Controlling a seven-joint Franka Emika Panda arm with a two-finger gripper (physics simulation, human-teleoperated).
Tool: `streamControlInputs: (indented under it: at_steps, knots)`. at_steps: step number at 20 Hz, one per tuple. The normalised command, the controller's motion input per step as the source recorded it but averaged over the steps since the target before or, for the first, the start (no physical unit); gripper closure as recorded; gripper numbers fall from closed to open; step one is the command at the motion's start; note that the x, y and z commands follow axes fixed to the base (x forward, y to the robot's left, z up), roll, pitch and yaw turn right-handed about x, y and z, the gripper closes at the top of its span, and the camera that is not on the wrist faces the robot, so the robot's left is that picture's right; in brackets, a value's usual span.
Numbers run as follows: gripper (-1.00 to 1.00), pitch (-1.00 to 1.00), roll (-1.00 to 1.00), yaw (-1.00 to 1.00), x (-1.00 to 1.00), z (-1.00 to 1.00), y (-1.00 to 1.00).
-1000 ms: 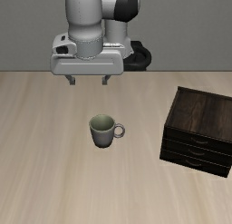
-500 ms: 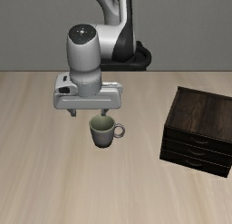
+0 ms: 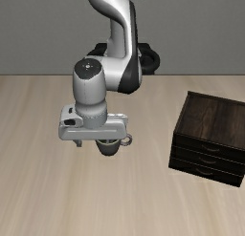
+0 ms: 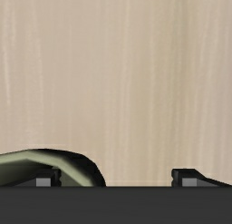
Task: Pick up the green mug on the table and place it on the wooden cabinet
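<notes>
Our gripper [image 3: 100, 142] hangs low over the green mug [image 3: 112, 149], which stands upright on the tabletop [image 3: 38, 192] about mid-scene, well apart from the wooden cabinet [image 3: 211, 135] at the exterior view's right. In the wrist view the fingers [image 4: 186, 176] are set wide. The mug's rim curves just beside one fingertip with bare tabletop between the rim and the other, and nothing is gripped

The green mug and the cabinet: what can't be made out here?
- Exterior view: the robot arm covers the upper part of the green mug.
- Wrist view: a curve of the mug's rim shows beside one finger; the edge cuts off the rest.
- Exterior view: the edge cuts off one end of the wooden cabinet.
</notes>
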Motion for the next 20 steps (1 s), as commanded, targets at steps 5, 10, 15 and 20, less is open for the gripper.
streamControlInputs:
  at_steps: [5, 10, 15, 20]
  knots:
    - [1.00, 0.00, 0.00, 0.00, 0.00, 0.00, 0.00]
    - [1.00, 0.00, 0.00, 0.00, 0.00, 0.40, 0.00]
    - [1.00, 0.00, 0.00, 0.00, 0.00, 1.00, 0.00]
    - [1.00, 0.00, 0.00, 0.00, 0.00, 1.00, 0.00]
